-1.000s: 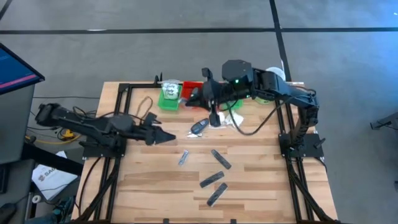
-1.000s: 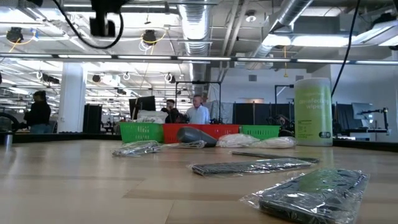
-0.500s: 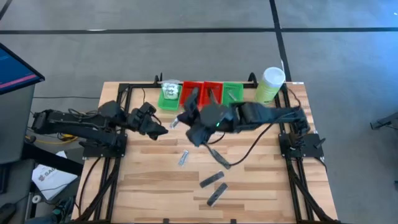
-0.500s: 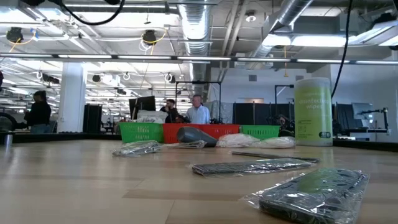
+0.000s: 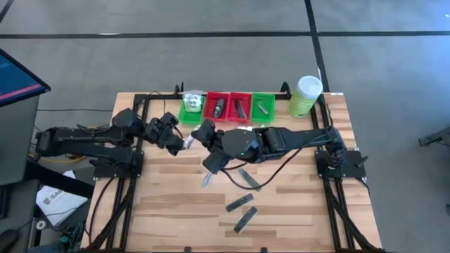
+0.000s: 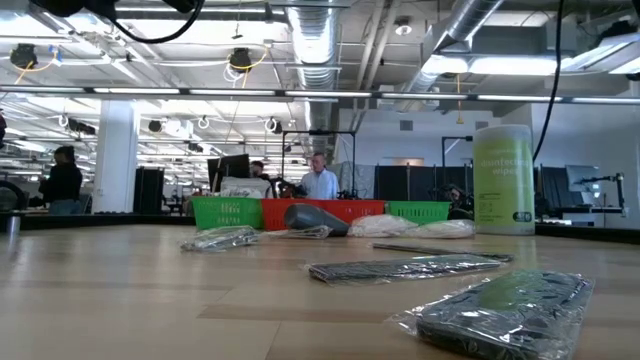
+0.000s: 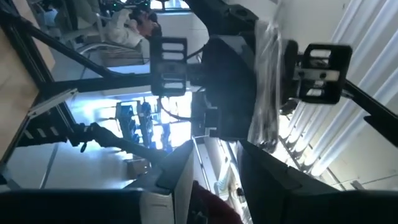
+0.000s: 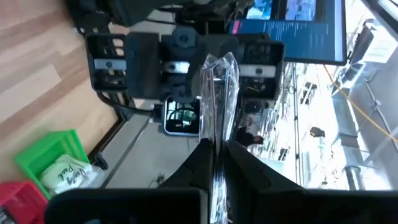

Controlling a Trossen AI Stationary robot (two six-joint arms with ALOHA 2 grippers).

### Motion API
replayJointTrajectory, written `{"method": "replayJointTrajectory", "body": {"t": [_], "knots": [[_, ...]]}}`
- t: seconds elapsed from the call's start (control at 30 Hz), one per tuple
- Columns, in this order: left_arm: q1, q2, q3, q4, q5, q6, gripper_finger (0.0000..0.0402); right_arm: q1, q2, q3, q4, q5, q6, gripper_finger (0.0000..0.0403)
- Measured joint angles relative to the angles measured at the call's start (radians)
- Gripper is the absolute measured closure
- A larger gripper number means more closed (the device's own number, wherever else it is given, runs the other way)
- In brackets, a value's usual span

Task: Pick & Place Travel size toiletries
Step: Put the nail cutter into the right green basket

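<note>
**Right claw** (image 8: 216, 148): clamped on one end of a clear-wrapped packet (image 8: 217, 81), held up in the air above the left middle of the desk (image 5: 295, 211).

**Left claw** (image 5: 181, 143): faces the right claw nose to nose, at the packet's other end. You cannot tell whether it grips the wrapper.

**Filed, as you can judge it:**
- White soft packets sit in the left green tray (image 5: 184, 117).
- There are dark pieces in the two red trays (image 5: 228, 95).
- A small item lies in the right green tray (image 5: 263, 95).

**Still out on the desk:**
- one silvery tube (image 5: 207, 179)
- three dark grey flat bars (image 5: 240, 202), nearer the front edge

**Progress:** you are roughly midway, with a hand-over apparently under way.

**Bystander:** the pale green canister (image 5: 305, 95) stands by the trays.

**Change:** a second ago the right arm reached over the back trays and the left claw hung apart from it. They have since closed on each other.
</note>
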Motion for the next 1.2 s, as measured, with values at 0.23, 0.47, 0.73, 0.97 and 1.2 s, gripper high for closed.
{"method": "replayJointTrajectory", "body": {"t": [0.23, 0.47, 0.73, 0.97, 1.2], "knots": [[0.048, 0.002, 0.0, 0.135, 0.059, -0.029, 0.0284, 0.022, -0.003, 0.0, -0.006, 0.017, 0.032, 0.0385], [0.045, 0.032, 0.0, 0.17, 0.086, -0.059, 0.0284, 0.023, 0.0, 0.0, 0.021, 0.02, 0.035, 0.0385], [0.046, 0.174, 0.045, 0.326, 0.089, -0.085, 0.0284, 0.003, 0.0, 0.0, 0.012, 0.022, 0.035, 0.0385], [0.046, 0.251, 0.085, 0.413, 0.111, -0.109, 0.0284, 0.004, -0.007, 0.003, -0.015, 0.032, 0.093, 0.0385], [0.083, 0.264, 0.092, 0.419, 0.13, -0.121, 0.0284, 0.005, -0.005, 0.003, -0.025, 0.048, 0.106, 0.0385]]}}
